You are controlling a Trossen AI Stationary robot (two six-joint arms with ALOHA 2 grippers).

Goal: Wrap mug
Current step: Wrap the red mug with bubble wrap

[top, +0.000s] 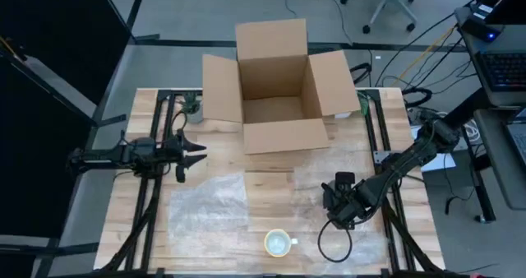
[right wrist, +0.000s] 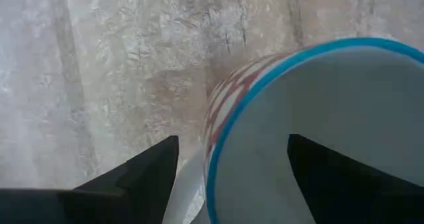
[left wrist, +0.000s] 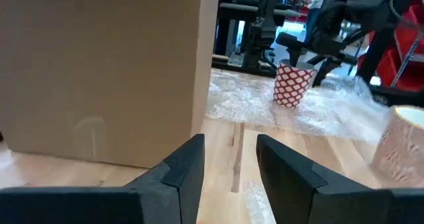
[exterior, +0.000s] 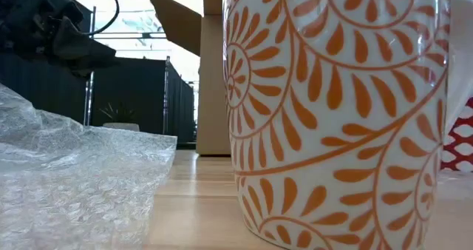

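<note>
My right claw (right wrist: 228, 168) is spread wide over the rim of the red-patterned mug (right wrist: 318, 131), one finger inside, one outside, not yet pinching. That mug stands on the right bubble wrap sheet (top: 316, 179). Left claw (left wrist: 228, 161) waits half-open, empty, near the box (top: 275, 85). An orange-patterned mug (top: 278, 243) sits at the worktop (top: 267, 187) front edge. Grasp step; next I close on the rim wall.

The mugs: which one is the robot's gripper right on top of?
The red-and-white patterned mug with the blue rim. The right gripper is open around its rim on the bubble wrap. The orange leaf-patterned mug stands alone at the table's front edge.
</note>
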